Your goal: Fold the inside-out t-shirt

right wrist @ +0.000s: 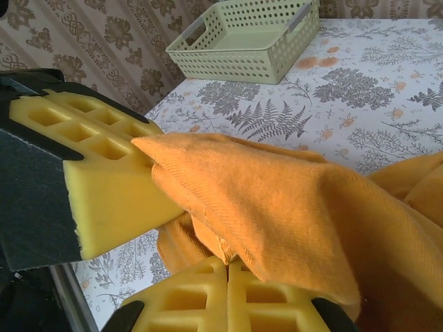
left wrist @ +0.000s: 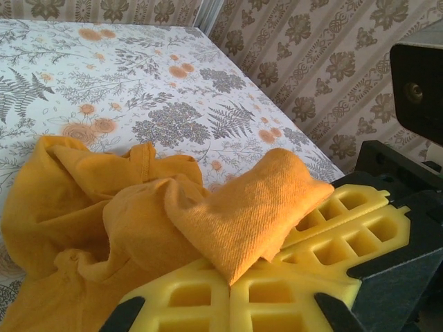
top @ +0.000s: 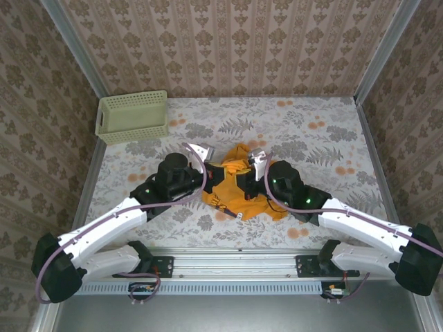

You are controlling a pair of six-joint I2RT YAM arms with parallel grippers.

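Observation:
The inside-out t-shirt (top: pixel 239 197) is a bunched orange-yellow heap at the table's near centre, between the two arms. My left gripper (top: pixel 211 181) reaches in from the left and my right gripper (top: pixel 246 181) from the right, their tips nearly touching. In the left wrist view the left gripper (left wrist: pixel 232 280) is shut on a fold of the t-shirt (left wrist: pixel 242 207), with the right gripper's yellow fingers (left wrist: pixel 346 228) just beside it. The right wrist view has the right gripper (right wrist: pixel 228 266) shut on a thick fold of the t-shirt (right wrist: pixel 291 207), which drapes over it. The left gripper's yellow finger (right wrist: pixel 104 180) touches that fold.
A pale green lattice basket (top: pixel 133 116) stands at the back left corner, also in the right wrist view as the basket (right wrist: pixel 242 41). Patterned walls close off the floral table (top: pixel 318 138) on three sides. A metal rail (top: pixel 235 259) runs along the near edge.

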